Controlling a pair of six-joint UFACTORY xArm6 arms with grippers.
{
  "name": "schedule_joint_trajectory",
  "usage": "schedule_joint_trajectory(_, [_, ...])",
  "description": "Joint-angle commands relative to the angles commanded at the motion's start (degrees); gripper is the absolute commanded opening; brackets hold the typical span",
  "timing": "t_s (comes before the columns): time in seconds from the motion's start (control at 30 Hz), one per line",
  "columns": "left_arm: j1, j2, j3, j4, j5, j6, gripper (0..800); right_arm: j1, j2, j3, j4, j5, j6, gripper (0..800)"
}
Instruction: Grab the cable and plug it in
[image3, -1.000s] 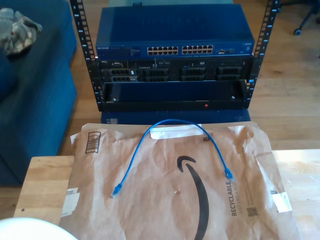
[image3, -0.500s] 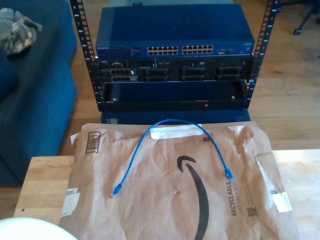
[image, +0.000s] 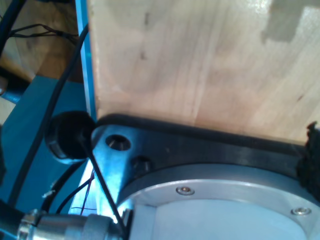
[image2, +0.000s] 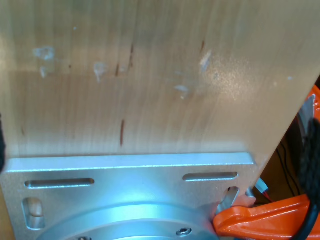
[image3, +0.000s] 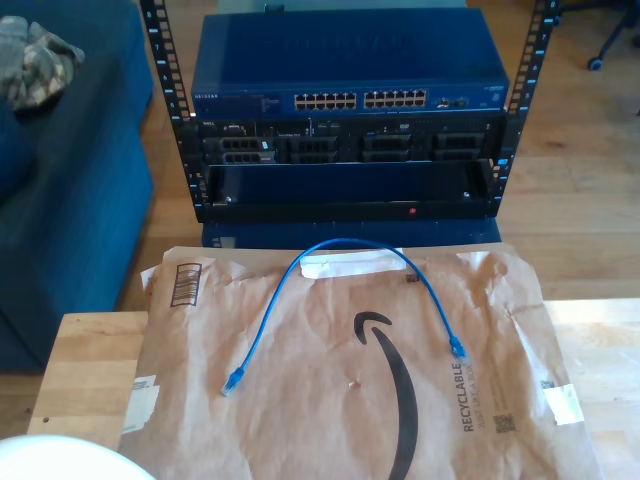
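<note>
The thin blue cable (image3: 345, 245) lies in an arch on a brown paper mailer (image3: 350, 400) in the exterior view. One plug (image3: 233, 380) rests toward that view's left, the other plug (image3: 457, 350) toward its right. Behind the mailer stands a rack with a blue network switch (image3: 345, 75) whose row of ports (image3: 360, 100) faces the camera. The first wrist view looks down on a wooden tabletop (image: 200, 65) and a round metal arm base (image: 215, 200). The second wrist view looks at wood (image2: 150, 75) and a metal mounting plate (image2: 130, 180).
The mailer lies on a wooden table (image3: 90, 370). A blue sofa (image3: 60, 200) stands at the exterior view's left. Black server units (image3: 345, 145) sit under the switch in the rack. An orange clamp (image2: 265, 220) and black cables (image: 75, 145) lie near the arm bases.
</note>
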Motion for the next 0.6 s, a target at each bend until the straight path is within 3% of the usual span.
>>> schedule_joint_trajectory(0.47, [-0.09, 0.09, 0.09, 0.09, 0.00, 0.00, 800, 0.00, -0.35, 0.09, 0.00, 0.00, 0.18, 797])
schedule_joint_trajectory(0.6, [-0.44, -0.18, -0.26, 0.44, 0.62, -0.18, 800, 0.00, -7.47, -0.79, 0.00, 1.23, 0.18, 796])
